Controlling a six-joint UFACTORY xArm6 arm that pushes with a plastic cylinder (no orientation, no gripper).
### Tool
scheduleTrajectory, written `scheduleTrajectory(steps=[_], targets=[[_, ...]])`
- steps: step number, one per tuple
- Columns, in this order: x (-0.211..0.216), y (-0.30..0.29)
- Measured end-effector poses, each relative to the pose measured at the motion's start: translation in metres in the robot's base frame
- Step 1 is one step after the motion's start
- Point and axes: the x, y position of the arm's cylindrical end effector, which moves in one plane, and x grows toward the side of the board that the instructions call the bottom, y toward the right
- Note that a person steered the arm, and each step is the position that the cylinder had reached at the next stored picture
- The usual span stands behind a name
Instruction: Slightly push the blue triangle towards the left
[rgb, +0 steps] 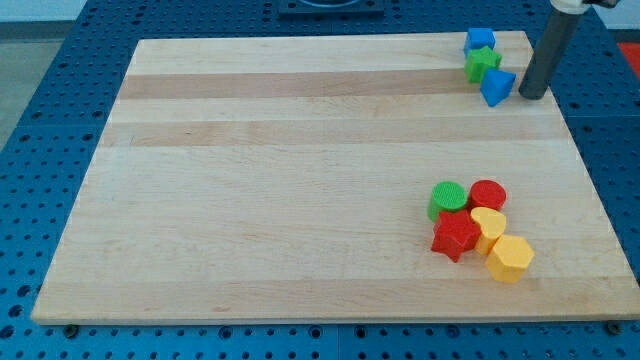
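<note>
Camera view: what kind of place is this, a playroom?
Probably a robot lab bench, not a playroom: a pale wooden board lies on a blue table with rows of holes, and my tip stands just right of the blue triangle block.

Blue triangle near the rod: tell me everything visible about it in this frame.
The blue triangle is a small, solid-coloured wedge-like block, plastic by its look, lying flat on the wooden board near the view's top right corner. It is the lowest of a three-block cluster: the green star sits just above it, apparently touching, with the blue cube beyond. My tip stands immediately to its right, close or in contact; I cannot tell which.
</note>
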Motion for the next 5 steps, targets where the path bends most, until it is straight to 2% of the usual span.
scheduleTrajectory(steps=[5], targets=[[-0.008, -0.021]])
